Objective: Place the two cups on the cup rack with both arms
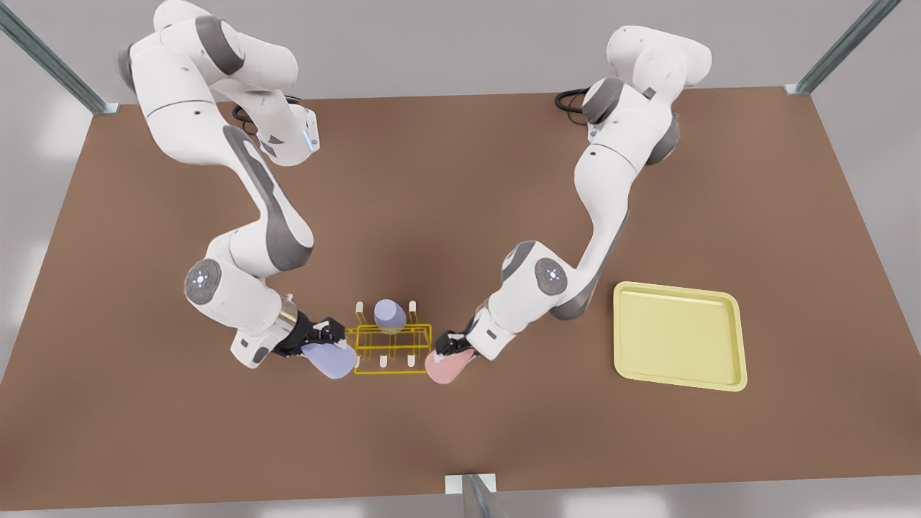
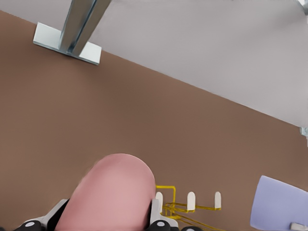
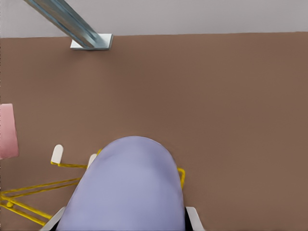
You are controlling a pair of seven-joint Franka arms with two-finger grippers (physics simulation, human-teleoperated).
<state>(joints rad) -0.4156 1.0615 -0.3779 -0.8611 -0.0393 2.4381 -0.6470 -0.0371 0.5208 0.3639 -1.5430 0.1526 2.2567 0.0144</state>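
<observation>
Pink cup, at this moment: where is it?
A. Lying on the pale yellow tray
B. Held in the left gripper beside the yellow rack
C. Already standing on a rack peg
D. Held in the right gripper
B. The left wrist view shows the pink cup clamped in the left gripper, with the rack close beside it; the right gripper holds a lavender cup.
</observation>
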